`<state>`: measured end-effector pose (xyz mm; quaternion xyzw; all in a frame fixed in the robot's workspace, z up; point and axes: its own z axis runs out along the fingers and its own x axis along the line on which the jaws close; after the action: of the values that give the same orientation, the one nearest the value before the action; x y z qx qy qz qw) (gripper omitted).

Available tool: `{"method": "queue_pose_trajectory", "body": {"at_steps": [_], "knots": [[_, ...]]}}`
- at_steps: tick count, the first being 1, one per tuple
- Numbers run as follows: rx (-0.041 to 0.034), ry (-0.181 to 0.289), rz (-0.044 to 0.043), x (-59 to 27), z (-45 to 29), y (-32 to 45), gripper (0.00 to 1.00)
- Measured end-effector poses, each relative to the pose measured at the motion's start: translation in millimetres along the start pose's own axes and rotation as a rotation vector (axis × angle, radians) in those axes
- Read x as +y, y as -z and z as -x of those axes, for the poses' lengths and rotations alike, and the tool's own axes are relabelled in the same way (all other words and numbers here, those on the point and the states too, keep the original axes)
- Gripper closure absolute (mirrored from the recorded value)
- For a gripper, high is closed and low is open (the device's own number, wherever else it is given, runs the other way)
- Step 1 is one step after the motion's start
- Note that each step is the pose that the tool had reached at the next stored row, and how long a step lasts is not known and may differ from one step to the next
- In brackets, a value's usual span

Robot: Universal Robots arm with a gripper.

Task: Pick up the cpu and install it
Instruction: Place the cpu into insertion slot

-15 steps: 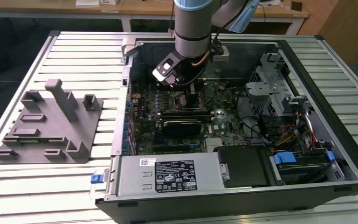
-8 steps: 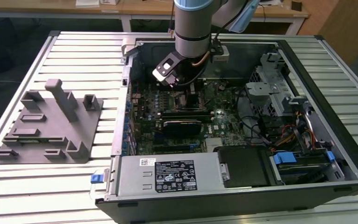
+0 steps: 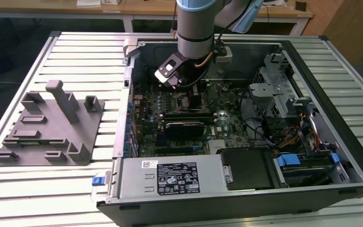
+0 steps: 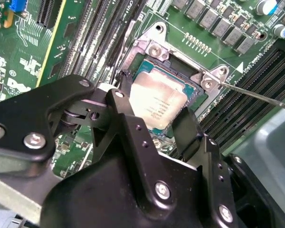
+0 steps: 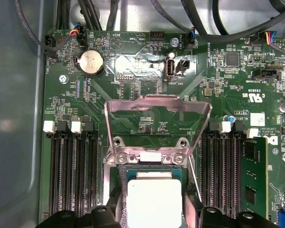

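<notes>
The cpu (image 4: 156, 102) is a small square chip with a silver top, lying low in the open socket (image 4: 199, 78) on the green motherboard. My gripper (image 4: 154, 107) straddles it, one black finger (image 4: 121, 88) against one side of the chip and the other finger (image 4: 187, 128) against the opposite side, shut on it. Whether the chip is fully seated I cannot tell. In the first wrist view the cpu (image 5: 154, 199) sits between the fingertips, below the raised metal load plate (image 5: 156, 107). In the exterior view the gripper (image 3: 189, 89) reaches down into the open computer case (image 3: 332, 118).
A thin socket lever (image 4: 261, 97) sticks out beside the socket. Memory slots (image 5: 71, 175) flank it, one holding a memory stick (image 5: 254, 175). A label-covered metal box (image 3: 168, 177) fills the case front, a drive cage (image 3: 282, 94) stands at the exterior view's right, and a grey fixture (image 3: 49, 127) at its left.
</notes>
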<state>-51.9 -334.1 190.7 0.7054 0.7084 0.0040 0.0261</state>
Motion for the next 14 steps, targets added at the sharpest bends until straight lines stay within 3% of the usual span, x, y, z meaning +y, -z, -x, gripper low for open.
{"method": "queue_pose_trajectory", "body": {"at_steps": [5, 14], "knots": [[0.0152, -0.001, 0.0002, 0.0, -0.1, 0.3, 0.38], [0.0195, -0.001, 0.0002, 0.2, 0.1, 5.4, 0.38]]}}
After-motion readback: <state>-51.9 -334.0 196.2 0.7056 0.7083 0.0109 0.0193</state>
